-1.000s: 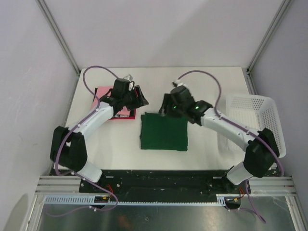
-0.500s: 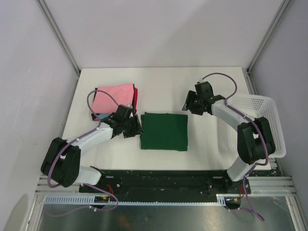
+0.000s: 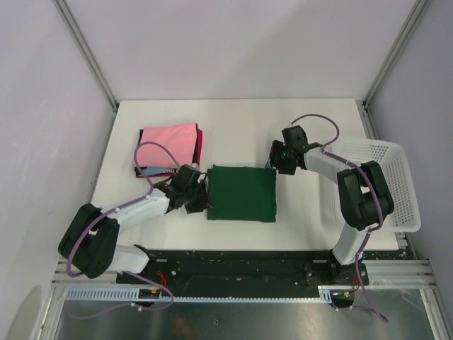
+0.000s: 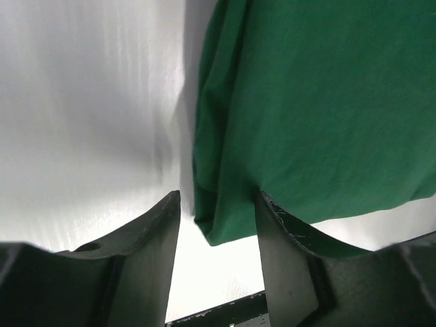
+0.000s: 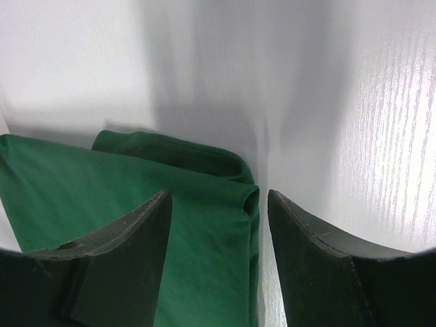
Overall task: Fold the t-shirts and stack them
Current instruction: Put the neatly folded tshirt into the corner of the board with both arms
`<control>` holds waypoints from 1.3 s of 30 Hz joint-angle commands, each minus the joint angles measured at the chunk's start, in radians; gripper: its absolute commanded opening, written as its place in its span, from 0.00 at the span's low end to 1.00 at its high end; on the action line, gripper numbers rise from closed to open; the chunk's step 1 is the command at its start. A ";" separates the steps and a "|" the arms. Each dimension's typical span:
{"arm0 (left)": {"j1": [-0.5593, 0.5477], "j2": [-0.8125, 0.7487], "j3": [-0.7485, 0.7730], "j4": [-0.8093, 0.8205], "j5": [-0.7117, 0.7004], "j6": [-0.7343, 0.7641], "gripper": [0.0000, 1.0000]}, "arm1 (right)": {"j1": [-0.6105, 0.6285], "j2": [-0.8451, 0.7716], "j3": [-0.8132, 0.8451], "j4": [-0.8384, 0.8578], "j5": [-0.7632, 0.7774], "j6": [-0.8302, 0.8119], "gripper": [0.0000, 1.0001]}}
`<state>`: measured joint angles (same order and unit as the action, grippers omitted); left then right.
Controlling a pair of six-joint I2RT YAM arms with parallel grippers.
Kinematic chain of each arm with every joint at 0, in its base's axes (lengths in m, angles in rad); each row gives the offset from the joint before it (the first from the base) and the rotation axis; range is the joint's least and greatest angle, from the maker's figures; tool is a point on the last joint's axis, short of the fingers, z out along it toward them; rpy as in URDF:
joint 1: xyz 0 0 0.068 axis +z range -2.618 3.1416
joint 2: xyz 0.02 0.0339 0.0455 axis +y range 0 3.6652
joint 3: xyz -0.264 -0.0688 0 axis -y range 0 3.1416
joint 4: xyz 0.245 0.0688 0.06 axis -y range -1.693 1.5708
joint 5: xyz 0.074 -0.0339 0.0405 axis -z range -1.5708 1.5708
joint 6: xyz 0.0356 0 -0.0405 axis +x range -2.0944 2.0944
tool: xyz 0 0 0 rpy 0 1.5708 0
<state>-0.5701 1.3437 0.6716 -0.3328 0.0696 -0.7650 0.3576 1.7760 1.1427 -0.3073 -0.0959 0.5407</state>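
Left tool (image 3: 201, 197): open, low over the surface, at the left edge of the dark green t-shirt; in the left wrist view the shirt's near-left corner lies between the two spread fingers (image 4: 146, 262), not pinched.
Right tool (image 3: 277, 163): open, at the shirt's far-right corner; in the right wrist view that rounded, layered corner lies in the gap between the fingers (image 5: 129, 252).
Dark green t-shirt (image 3: 242, 193): folded into a flat, roughly square pad, lying between the two tools, its doubled edge facing the left tool.
Stack of folded t-shirts (image 3: 166, 166): beyond the left tool and a little to its left, near it but apart from the green pad.
Pink t-shirt (image 3: 168, 144): top of that stack; red and black layers show along the side nearest the left tool, and light blue at the bottom near edge.
Surface (image 3: 233, 124): white, matte, with soft shadows under each tool; bare beyond the right tool up to the far edge.
White mesh basket (image 3: 386, 177): to the right of the right tool, well apart from it, at the right edge of the surface and hanging partly over it.
Walls (image 3: 241, 49): plain pale grey panels behind and to both sides of the tools.
Frame posts (image 3: 85, 53): slanted aluminium bars in the two far corners.
Mounting rail (image 3: 241, 273): metal, along the near edge, carrying the two arm bases.
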 commanded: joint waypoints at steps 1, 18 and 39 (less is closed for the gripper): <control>-0.014 -0.023 -0.060 0.015 -0.042 -0.073 0.51 | -0.003 0.028 -0.004 0.049 -0.001 -0.027 0.63; -0.050 0.041 -0.073 0.018 -0.065 -0.170 0.39 | 0.080 0.094 -0.033 0.097 0.020 0.007 0.64; -0.058 -0.123 -0.022 -0.025 -0.064 -0.137 0.00 | 0.197 -0.108 -0.049 0.066 0.121 0.105 0.00</control>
<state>-0.6220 1.3060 0.6041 -0.3283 0.0284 -0.9356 0.5320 1.7905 1.0916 -0.2222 -0.0044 0.6338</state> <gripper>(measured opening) 0.011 0.060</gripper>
